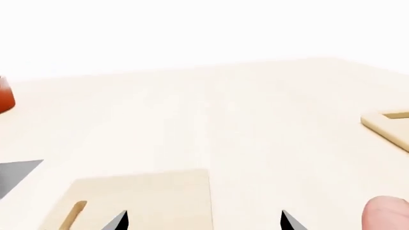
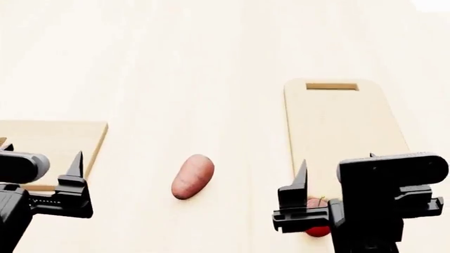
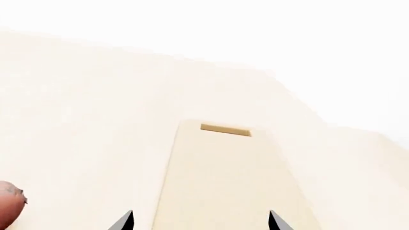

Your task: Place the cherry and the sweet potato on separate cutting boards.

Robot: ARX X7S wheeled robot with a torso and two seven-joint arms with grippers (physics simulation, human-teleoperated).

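The pinkish-brown sweet potato [image 2: 193, 176] lies on the bare table between the two cutting boards, touching neither gripper; its end shows in the left wrist view [image 1: 387, 215] and the right wrist view [image 3: 9, 206]. The long thin cutting board [image 2: 344, 132] with a rectangular slot lies on the right. The red cherry [image 2: 318, 230] sits at that board's near end, mostly hidden under my right gripper [image 2: 338, 169], which hovers open over the long board [image 3: 223, 182]. My left gripper [image 2: 39, 158] is open and empty above the thicker cutting board [image 2: 52, 138], whose slotted end [image 1: 137, 196] lies beneath it.
A red-orange object [image 1: 3, 93] is cut off by the frame edge in the left wrist view. A grey shape [image 1: 16, 175] lies beside the thick board. Pale wooden tabletop [image 2: 197, 63] stretches beyond both boards.
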